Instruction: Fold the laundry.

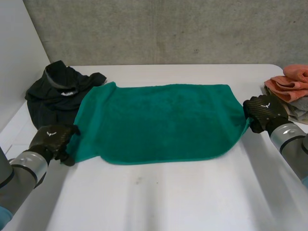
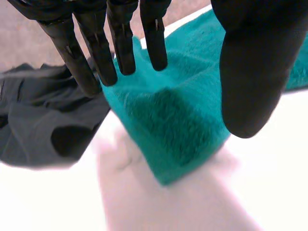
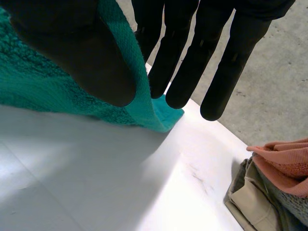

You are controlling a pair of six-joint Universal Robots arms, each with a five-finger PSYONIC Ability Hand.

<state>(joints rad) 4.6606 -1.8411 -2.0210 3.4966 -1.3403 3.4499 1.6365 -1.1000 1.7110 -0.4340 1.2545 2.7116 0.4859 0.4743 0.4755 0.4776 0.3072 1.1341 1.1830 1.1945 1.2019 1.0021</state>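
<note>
- The green towel (image 1: 159,122) lies spread flat across the middle of the white worktop (image 1: 168,197), long side running from 1 hand to the other.
- The left hand (image 1: 53,139) is at the towel's near left corner; its straight fingers (image 2: 127,48) and thumb pinch the raised corner between them.
- The right hand (image 1: 262,113) is at the towel's right edge; its fingers (image 3: 178,62) and thumb clamp the cloth.
- A dark garment (image 1: 55,94) lies crumpled beside the towel's far left corner.
- Pink folded cloths (image 1: 291,84) sit near the right hand.
</note>
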